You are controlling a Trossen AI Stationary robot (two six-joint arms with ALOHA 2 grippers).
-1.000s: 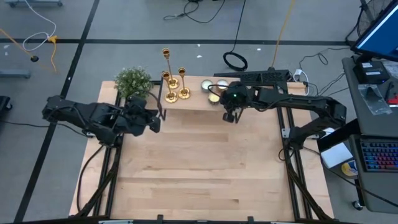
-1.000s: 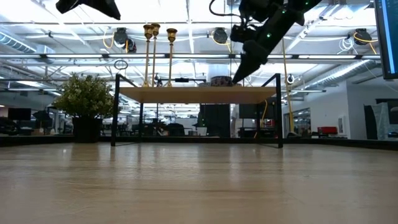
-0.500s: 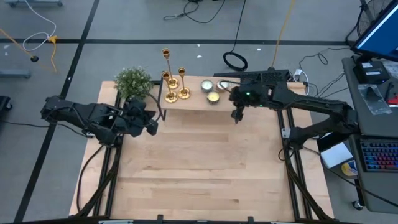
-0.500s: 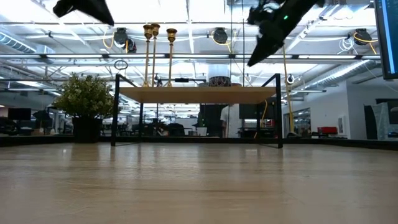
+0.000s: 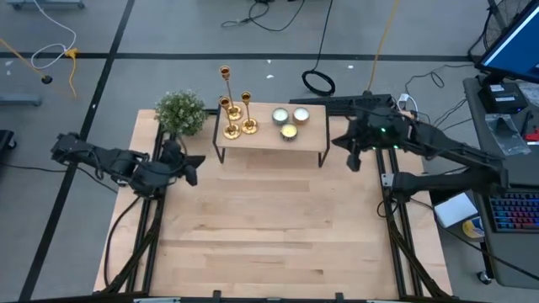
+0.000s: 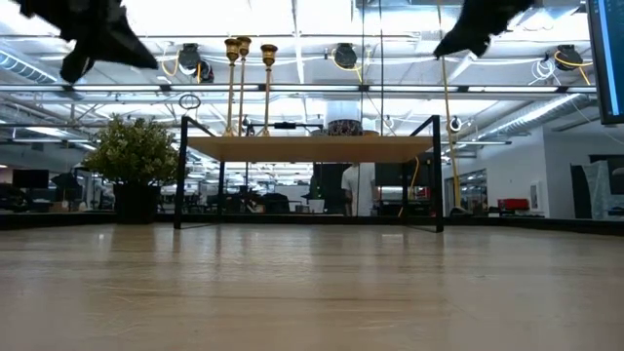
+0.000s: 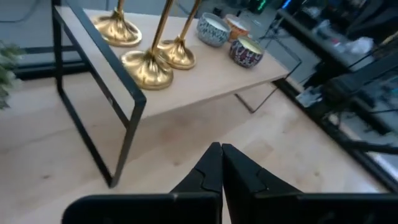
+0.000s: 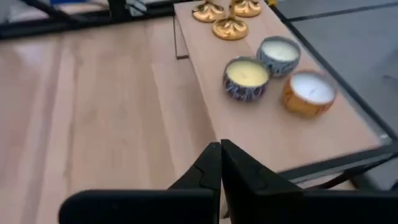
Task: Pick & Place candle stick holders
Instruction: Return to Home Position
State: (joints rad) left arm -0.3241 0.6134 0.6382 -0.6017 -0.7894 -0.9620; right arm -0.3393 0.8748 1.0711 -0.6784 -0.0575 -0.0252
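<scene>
Standing together on the shelf (image 5: 263, 141), the candle stick holders (image 5: 236, 116) look hard, slippery and tippy, best pinched low on the stem; the left hand (image 7: 221, 152) and right hand (image 8: 220, 149) hang closed tight, holding nothing.

Looked down on a grey floor (image 5: 168, 34) crossed by dark seams. Found a black cable coil (image 5: 318, 82), a yellow cable (image 5: 383, 32) and a white cable loop (image 5: 50, 55) lying on it beyond the pale wood worktop (image 5: 269, 227). Noted a monitor (image 5: 512, 42) with a blue screen and a keyboard (image 5: 512, 210) at the right edge. From table height, faced a large open hall: bright ceiling lights (image 6: 292, 15), grey pipes (image 6: 292, 88) running across, round fixtures (image 6: 343, 56) hung among them. Made out a person (image 6: 351, 187) in a white top standing far back.
</scene>
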